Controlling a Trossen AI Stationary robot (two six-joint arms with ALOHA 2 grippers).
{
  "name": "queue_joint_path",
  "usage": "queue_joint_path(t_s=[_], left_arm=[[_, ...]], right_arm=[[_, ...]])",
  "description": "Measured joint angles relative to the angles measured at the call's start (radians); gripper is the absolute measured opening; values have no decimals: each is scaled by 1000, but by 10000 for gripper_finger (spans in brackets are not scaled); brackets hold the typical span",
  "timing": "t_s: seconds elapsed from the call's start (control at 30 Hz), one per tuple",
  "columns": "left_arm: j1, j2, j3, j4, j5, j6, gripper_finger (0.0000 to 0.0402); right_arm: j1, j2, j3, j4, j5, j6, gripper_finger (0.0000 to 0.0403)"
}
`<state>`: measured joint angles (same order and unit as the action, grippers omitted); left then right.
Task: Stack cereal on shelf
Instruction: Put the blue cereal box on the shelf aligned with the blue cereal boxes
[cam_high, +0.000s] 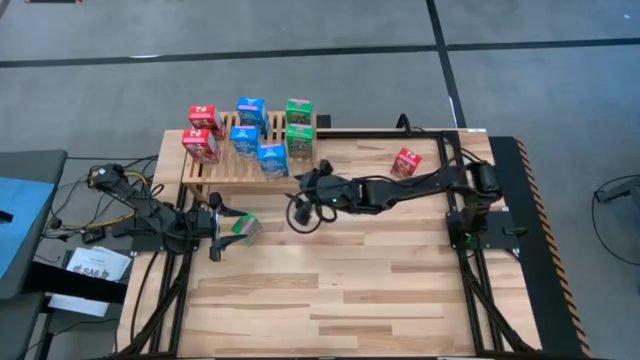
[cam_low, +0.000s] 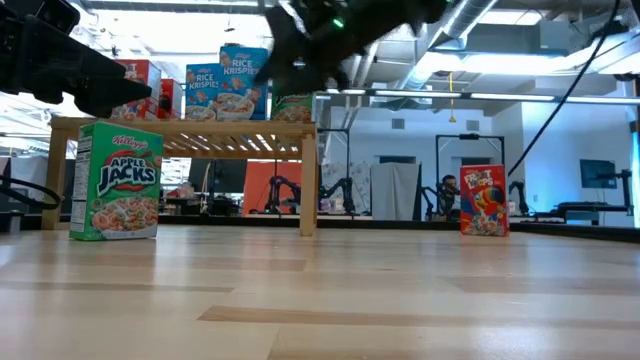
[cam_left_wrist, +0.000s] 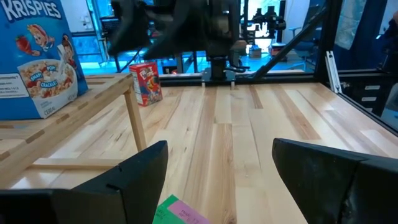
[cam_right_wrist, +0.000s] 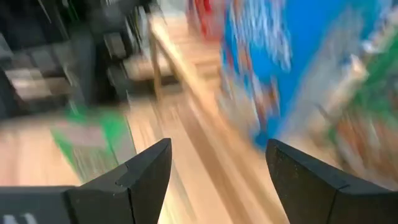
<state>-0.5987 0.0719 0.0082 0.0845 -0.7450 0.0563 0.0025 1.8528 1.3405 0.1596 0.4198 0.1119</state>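
**High view: two cereal boxes off the shelf, both grippers empty**

High view, from the left: we have our left gripper (cam_high: 228, 224) just above the green Apple Jacks box (cam_high: 244, 228), fingers spread apart, the box below them; we cannot tell whether they touch it. The box stands on the tabletop (cam_high: 350, 290) in front of the shelf (cam_high: 215, 172). Seven boxes already sit on the slats.

Our right gripper (cam_high: 312, 182) hangs by the shelf's right end, near the lower green box (cam_high: 300, 144), fingers parted with nothing between them. The red Froot Loops box (cam_high: 405, 162) stands well apart, to its right.

We judge the risks: the left fingers could tip the Apple Jacks box, and the right arm could knock a shelved box.
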Motion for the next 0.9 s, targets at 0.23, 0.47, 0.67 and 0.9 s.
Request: queue_joint_path(t_s=[0.23, 0.47, 0.67, 0.9], left_arm=[[0, 0, 0, 0, 0, 0, 281], [0, 0, 0, 0, 0, 0, 281], [0, 0, 0, 0, 0, 0, 281], [0, 0, 0, 0, 0, 0, 281]], right_arm=[[-8, -52, -166, 219, 5, -34, 286], [-45, -50, -212, 355, -29, -68, 286], [-84, -49, -212, 410, -81, -70, 286], [-89, 8, -187, 418, -109, -68, 286]])
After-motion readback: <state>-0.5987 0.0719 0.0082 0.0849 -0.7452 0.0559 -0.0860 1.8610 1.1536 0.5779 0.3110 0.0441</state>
